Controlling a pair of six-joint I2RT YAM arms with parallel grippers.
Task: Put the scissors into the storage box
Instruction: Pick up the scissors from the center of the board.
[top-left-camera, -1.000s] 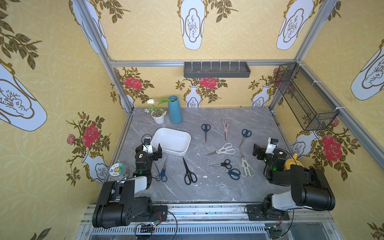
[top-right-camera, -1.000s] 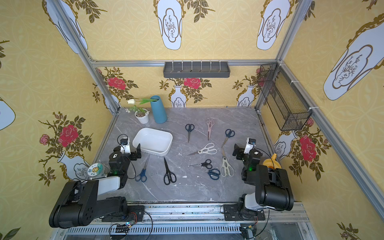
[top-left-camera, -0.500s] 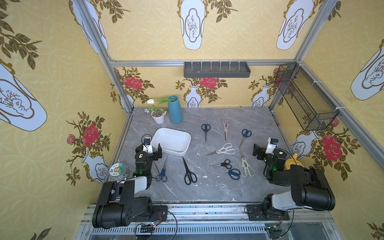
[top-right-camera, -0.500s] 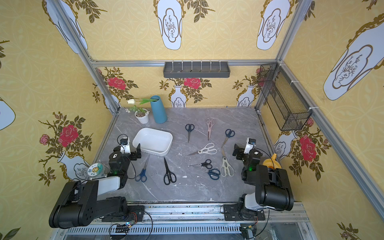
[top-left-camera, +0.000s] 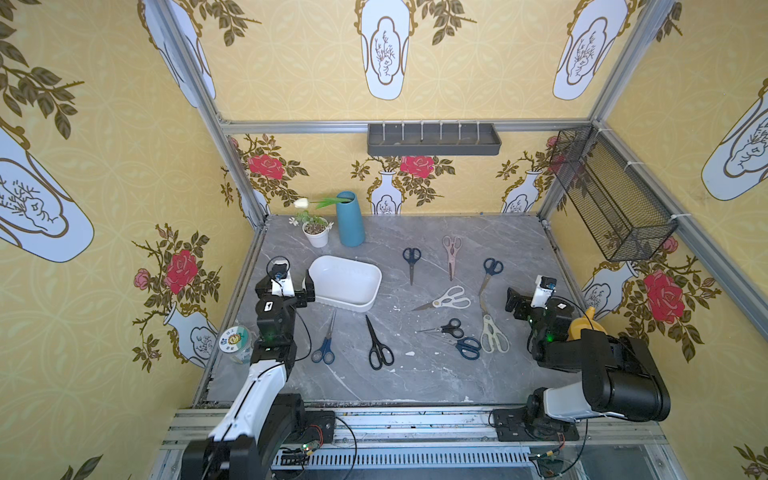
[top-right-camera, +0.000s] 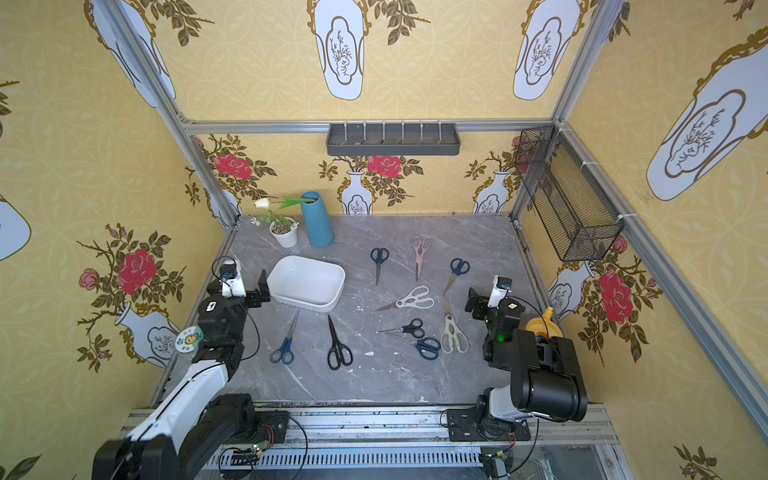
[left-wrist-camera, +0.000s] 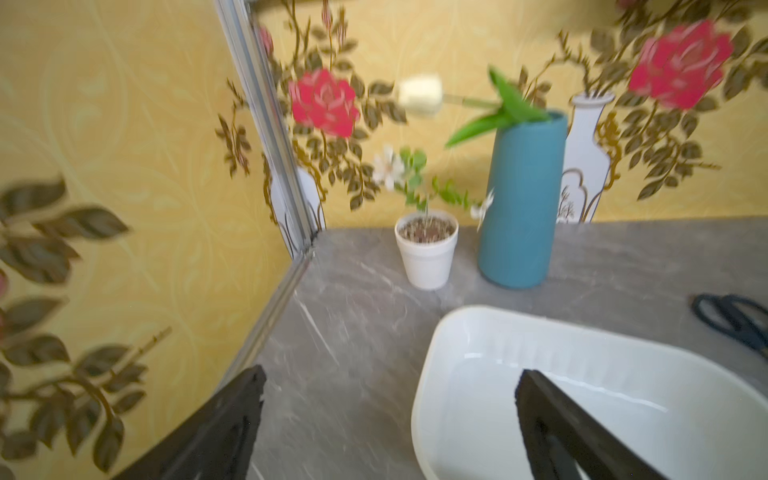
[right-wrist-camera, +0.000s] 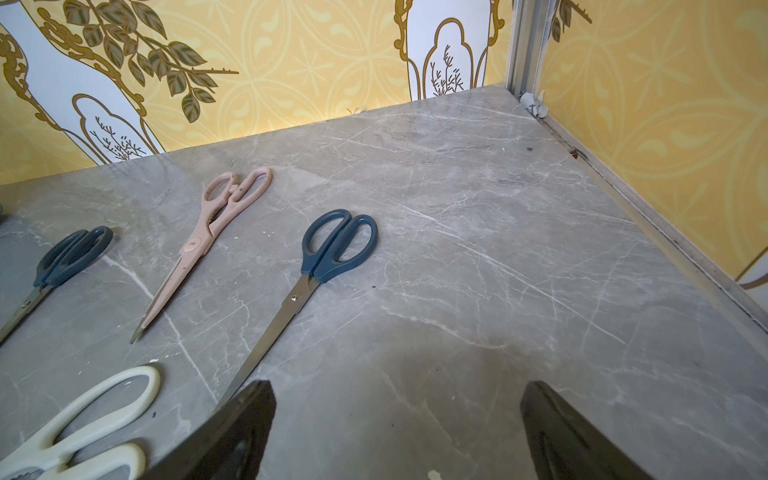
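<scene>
Our left claw (left-wrist-camera: 388, 378) gapes empty at the storage box (top-left-camera: 345, 278) rim; our right claw (right-wrist-camera: 399, 386) gapes empty beside scissors (right-wrist-camera: 338, 245).

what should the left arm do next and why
Probably lower the left claw onto the blue-handled scissors lying just beside it: the claw is open and empty, the box holds nothing yet, and that pair lies close to both.

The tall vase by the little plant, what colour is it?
The vase is teal blue, clearest in the left wrist view.
</scene>
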